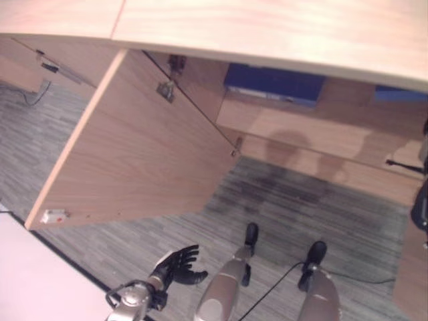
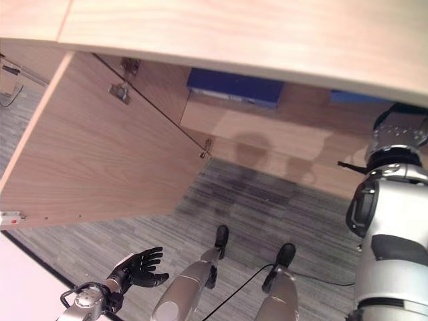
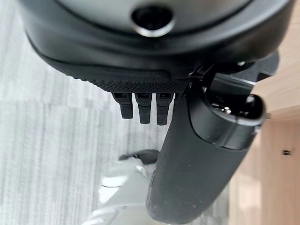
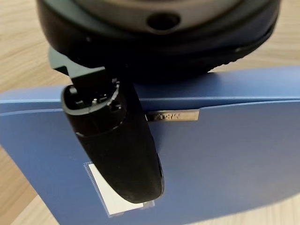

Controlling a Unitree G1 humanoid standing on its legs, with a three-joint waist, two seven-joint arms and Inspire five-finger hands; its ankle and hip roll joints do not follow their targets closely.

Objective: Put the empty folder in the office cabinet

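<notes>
A blue folder (image 4: 225, 159) with a white label fills the right wrist view, against the cabinet's wood. My right hand (image 4: 117, 145) has its thumb pressed flat on the folder's face, pinching it; the fingers are hidden behind it. In the right eye view, that hand (image 2: 399, 134) reaches up into the open cabinet at the right, beside a strip of blue (image 2: 351, 97). Another blue folder (image 1: 274, 83) lies on the shelf further left. My left hand (image 1: 177, 266) hangs low at the lower left, open and holding nothing.
The cabinet door (image 1: 134, 154) stands swung open to the left, with hinges near its top. The cabinet's light wood top (image 1: 267, 27) runs across above. A white surface (image 1: 33, 281) sits at the lower left. Grey carpet (image 1: 301, 207) covers the floor.
</notes>
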